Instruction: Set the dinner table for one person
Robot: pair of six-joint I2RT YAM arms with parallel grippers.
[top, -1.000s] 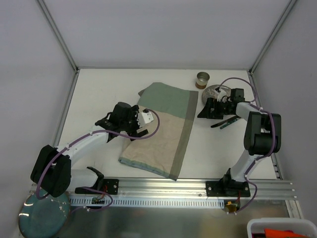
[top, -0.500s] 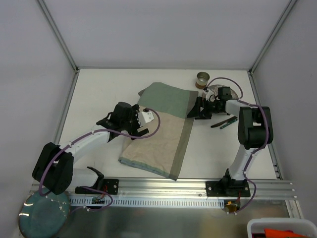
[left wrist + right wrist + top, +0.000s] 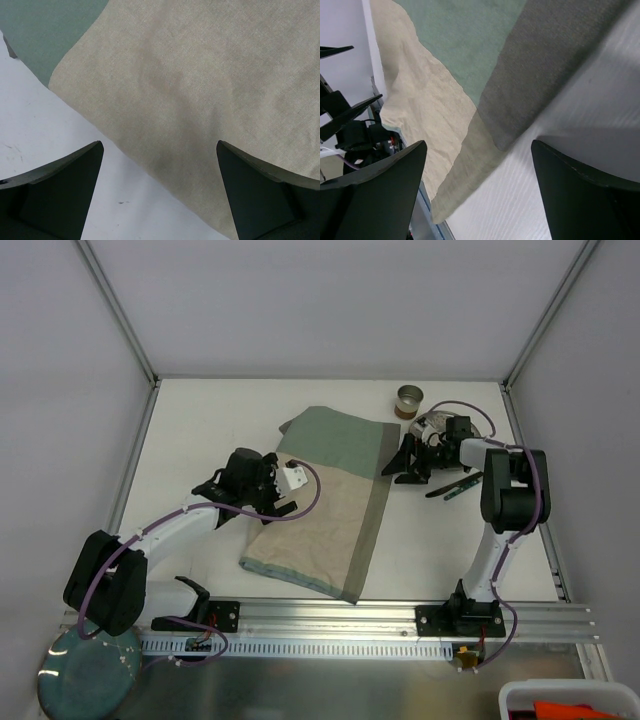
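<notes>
Since approx. 1 sec ago the right gripper [image 3: 479,145] has been swung away from the small dish [image 3: 432,426] and tin [image 3: 409,399] at the far right. It has been brought over to the right border of the cloth mat [image 3: 330,505]. Its jaws are seen spread w/ nothing between them, the grey-green edge strip lying just below.

The left gripper [image 3: 159,144] has hardly been moved: it is parked over the mat's left edge, jaws fully apart, nothing grasped. The mat itself is unchanged, i.e. skewed mid-table on the dinner table [image 3: 200,430], far-left corner a bit rumpled. A dark utensil [image 3: 455,486] is left lying near the right arm, well apart from the mat.

Judged from this, both edges are being lined up for a two-sided pinch, prob. to straighten the mat before dish, tin & utensil are laid. The task is taken as early-stage: nothing has been set on the mat yet.
</notes>
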